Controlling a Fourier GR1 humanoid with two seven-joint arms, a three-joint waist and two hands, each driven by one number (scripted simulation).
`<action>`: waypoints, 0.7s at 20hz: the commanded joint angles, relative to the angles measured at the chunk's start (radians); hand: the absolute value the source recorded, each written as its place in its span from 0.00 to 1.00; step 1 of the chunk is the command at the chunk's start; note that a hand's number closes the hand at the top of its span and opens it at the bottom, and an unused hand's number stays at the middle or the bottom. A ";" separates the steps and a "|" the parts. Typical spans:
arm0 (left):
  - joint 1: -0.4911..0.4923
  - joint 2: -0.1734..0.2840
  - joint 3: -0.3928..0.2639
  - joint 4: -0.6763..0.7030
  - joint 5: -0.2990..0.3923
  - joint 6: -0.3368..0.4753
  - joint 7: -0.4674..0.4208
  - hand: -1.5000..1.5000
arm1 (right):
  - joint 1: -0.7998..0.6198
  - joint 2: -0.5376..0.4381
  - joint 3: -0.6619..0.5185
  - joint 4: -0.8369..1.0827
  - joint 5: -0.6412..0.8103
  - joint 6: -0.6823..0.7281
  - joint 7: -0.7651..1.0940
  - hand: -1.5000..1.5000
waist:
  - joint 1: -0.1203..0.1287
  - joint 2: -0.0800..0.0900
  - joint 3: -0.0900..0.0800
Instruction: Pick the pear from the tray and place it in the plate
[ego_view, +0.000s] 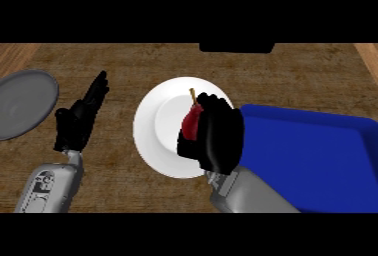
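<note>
Right hand is over the white plate, at the plate's 3 o'clock side, with its fingers curled and clamped round the red pear. The pear is out of the blue tray and above the plate's centre; its stem points toward 12 o'clock. Whether the pear's base touches the plate cannot be told, since the hand hides the underside.

Left hand rests at 9 o'clock of the plate, fingers straight and apart, holding nothing. A grey disc lies on the tabletop at the far 9 o'clock edge, well apart from the work.

Assessment: the step in hand appears to be the set-down and release. To do it well, the pear should be lowered until it bears on the flat inner part of the plate, not the sloped rim, before the fingers part. The fingers should then part evenly so the pear is not nudged toward the tray side, and the hand should draw away toward 3 o'clock. Risk: a pear is uneven in shape and may roll once released
</note>
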 joint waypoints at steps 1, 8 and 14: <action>-0.025 -0.029 -0.027 0.000 -0.022 0.018 0.033 0.50 | -0.101 0.008 0.011 0.237 -0.069 -0.087 0.132 1.00 | 0.005 0.003 0.000; 0.026 -0.025 -0.023 0.026 -0.014 -0.007 -0.056 0.50 | -0.104 0.008 -0.079 0.417 -0.259 -0.264 0.051 0.00 | 0.014 0.006 0.001; -0.049 -0.008 0.006 0.045 -0.001 -0.015 -0.007 0.50 | -0.219 0.008 -0.045 0.630 -0.418 -0.460 -0.046 0.00 | 0.037 0.011 0.002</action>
